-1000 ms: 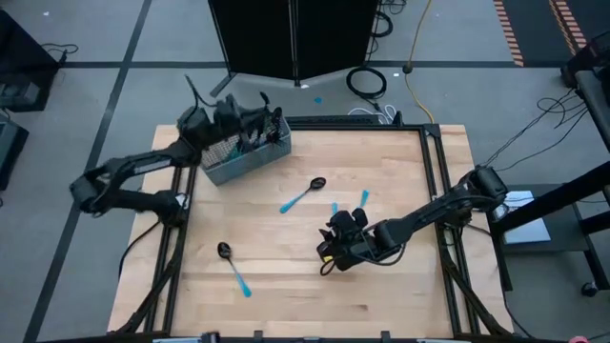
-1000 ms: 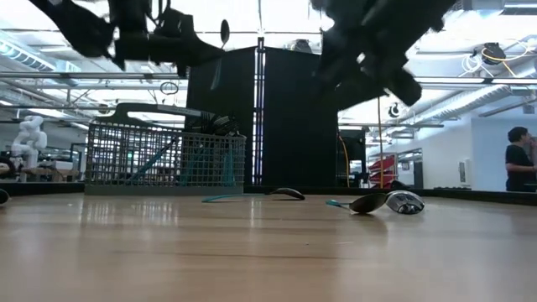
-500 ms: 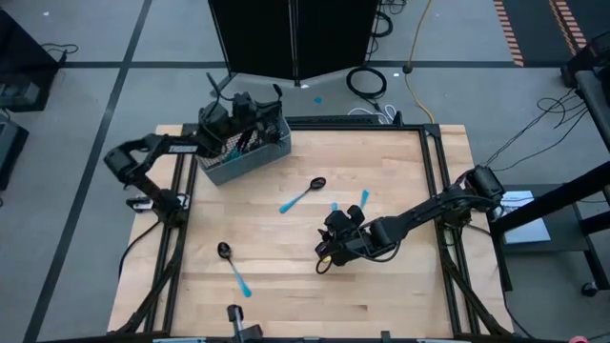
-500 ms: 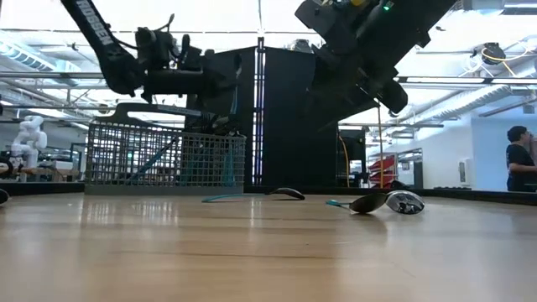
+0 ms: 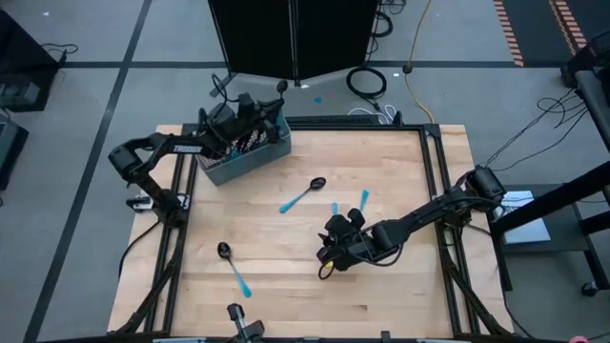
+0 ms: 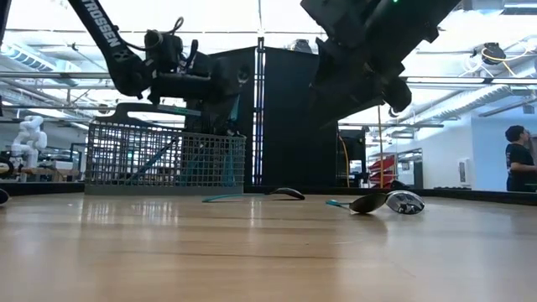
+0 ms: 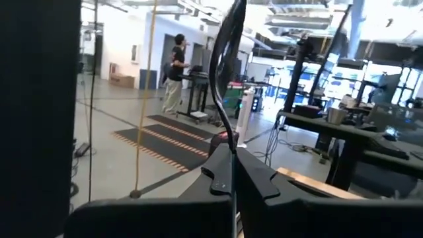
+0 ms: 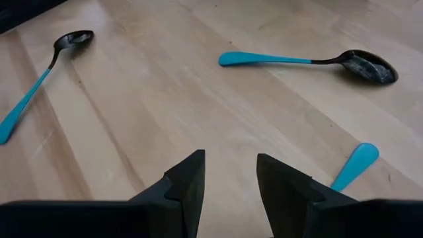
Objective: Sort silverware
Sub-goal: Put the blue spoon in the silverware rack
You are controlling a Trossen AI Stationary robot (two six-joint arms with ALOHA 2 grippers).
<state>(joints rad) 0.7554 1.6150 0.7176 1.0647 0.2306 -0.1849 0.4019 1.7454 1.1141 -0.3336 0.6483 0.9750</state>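
Spoons (image 5: 305, 193) loose on table (image 5: 400, 295), two whole, left hand (image 5: 257, 112) clamping one utensil, right hand (image 5: 329, 252) parted, empty.

Light wooden table (image 5: 286, 286) framed in black metal rails, standing on a grey floor (image 5: 86, 38) crossed by dark lines. Tall black cabinet (image 5: 291, 38) behind the table, coiled black cable (image 5: 367, 81) and yellow cable (image 5: 416, 48) nearby. Beyond: bright open workshop, ceiling pipes, desks, orange-striped floor marking (image 7: 149, 153), and standing person (image 6: 518, 159).

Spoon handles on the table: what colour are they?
Bright light blue, with dark shiny bowls; the spoon shows it best in the right wrist view.
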